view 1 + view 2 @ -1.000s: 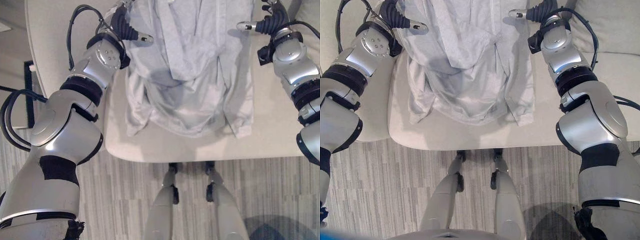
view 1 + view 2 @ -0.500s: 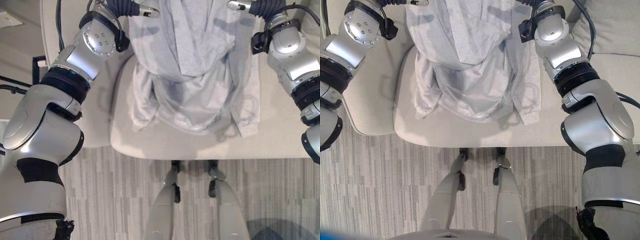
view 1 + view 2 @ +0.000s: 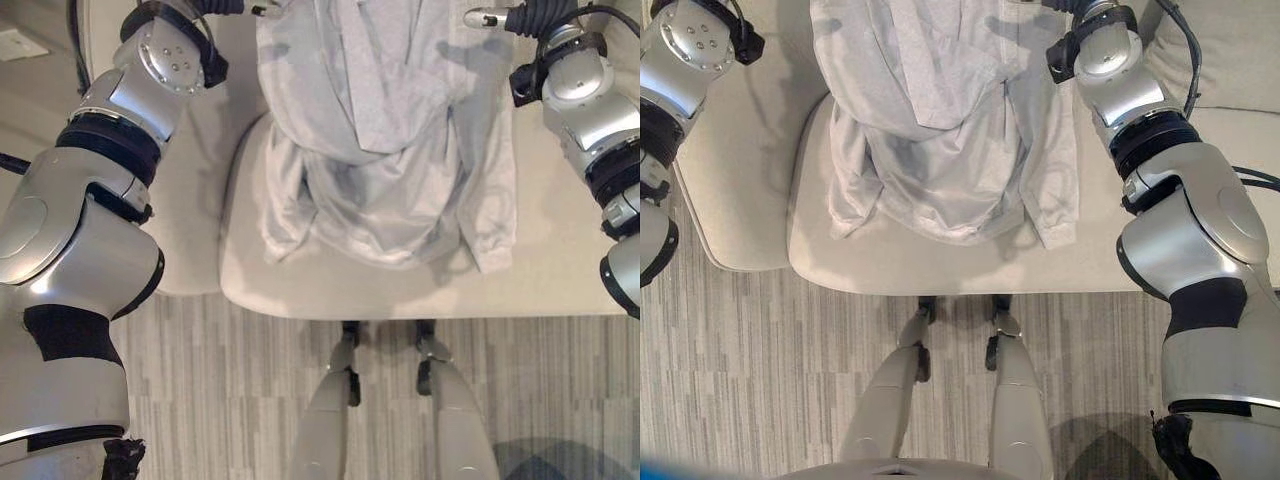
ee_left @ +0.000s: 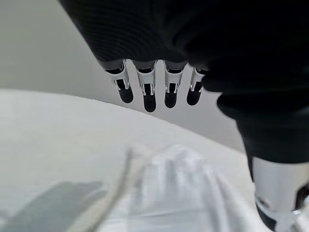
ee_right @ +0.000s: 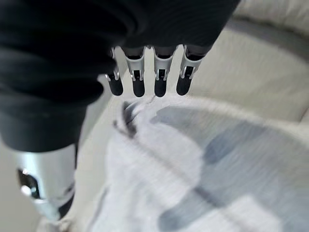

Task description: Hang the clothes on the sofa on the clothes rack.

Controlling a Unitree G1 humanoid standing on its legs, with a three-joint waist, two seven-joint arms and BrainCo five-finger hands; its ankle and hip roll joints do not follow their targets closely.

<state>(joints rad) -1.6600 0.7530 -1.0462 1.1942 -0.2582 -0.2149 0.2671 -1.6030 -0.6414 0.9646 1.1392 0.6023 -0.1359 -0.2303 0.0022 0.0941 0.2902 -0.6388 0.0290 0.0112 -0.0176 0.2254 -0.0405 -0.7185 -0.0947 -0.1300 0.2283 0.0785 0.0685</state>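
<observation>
Pale sofa with a garment spread on it

The cream sofa [image 3: 560, 270] carries a light grey hooded garment [image 3: 385, 150], lying over the seat cushion, its rumpled hem near the front edge. The sofa stands on a grey striped floor [image 3: 230, 400].

Pale beige sofa [image 3: 330, 285] on a grey wood-grain floor [image 3: 230, 400], seen from above.

The seat cushion [image 3: 890, 262] has a rounded front edge and corners and casts a narrow shadow on the floor just below it. A second cushioned section [image 3: 730, 190] adjoins it on the robot's left, and a back cushion [image 3: 1230, 50] lies at the upper right. The floor is laid in narrow planks of mixed light and mid grey. Lighting is soft and even, with diffuse shadows.
</observation>
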